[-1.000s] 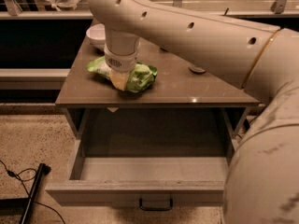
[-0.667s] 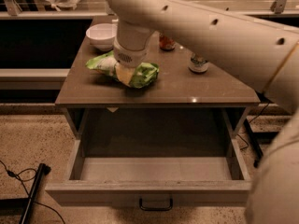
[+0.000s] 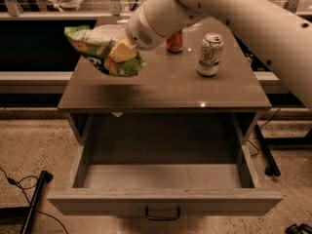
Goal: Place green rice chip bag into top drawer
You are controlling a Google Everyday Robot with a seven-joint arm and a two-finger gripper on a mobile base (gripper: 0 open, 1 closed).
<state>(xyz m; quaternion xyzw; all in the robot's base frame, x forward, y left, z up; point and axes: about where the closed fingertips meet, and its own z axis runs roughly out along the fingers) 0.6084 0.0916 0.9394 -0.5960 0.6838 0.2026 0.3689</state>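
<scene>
Holding the green rice chip bag (image 3: 95, 47) in the gripper (image 3: 122, 52), raised over the left side of the table (image 3: 170, 89).

Nearest the camera, the top drawer (image 3: 163, 177) stands pulled out under the table, dark handle (image 3: 162, 212) at front centre; the bag is not yet in it. A dark pole (image 3: 33, 201) and a cable lie on the floor to its left. Above, the gripper's fingers are clamped on the bag's right end; the crumpled bag juts out leftward, clear of the table top, its shadow beneath. A white bowl (image 3: 111, 30) sits behind the bag, mostly hidden. Further right, a green-and-white soda can (image 3: 209, 54) stands upright, well apart from an orange can (image 3: 174, 42) partly covered by the wrist. The arm (image 3: 229, 9) enters from the upper right, slanting down and left over the table's rear.
</scene>
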